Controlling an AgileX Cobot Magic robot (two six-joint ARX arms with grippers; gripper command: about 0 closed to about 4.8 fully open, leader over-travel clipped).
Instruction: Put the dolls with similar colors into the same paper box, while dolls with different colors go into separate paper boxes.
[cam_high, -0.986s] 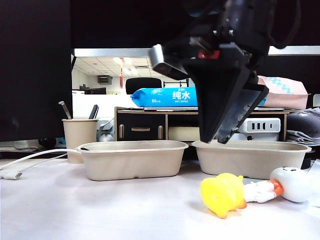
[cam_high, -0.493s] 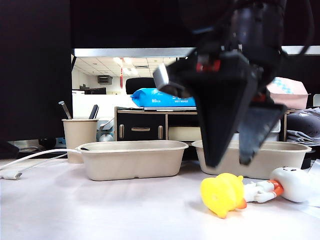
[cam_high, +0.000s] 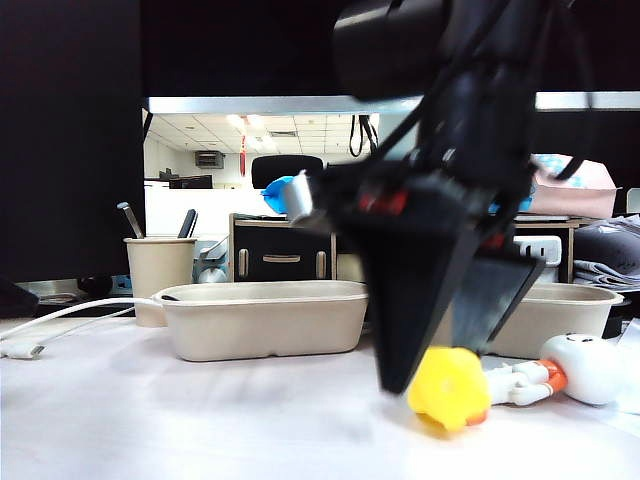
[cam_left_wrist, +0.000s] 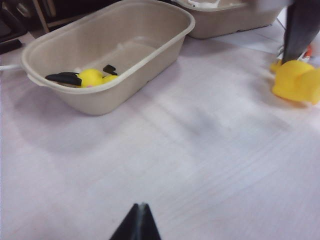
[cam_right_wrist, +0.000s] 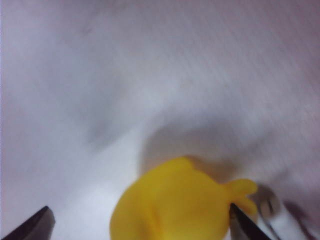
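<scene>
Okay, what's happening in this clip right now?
The right gripper, jaws open, is down over the yellow duck lying on the table, not yet gripping it. The yellow mouse-like doll already sits in the left paper box. The white figure with the orange collar lies beside the duck. The left gripper hovers shut over the bare table, holding nothing.

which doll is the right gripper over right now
The yellow duck on the table: the open right gripper straddles it. The white round-headed figure lies beside it, outside the jaws.
</scene>
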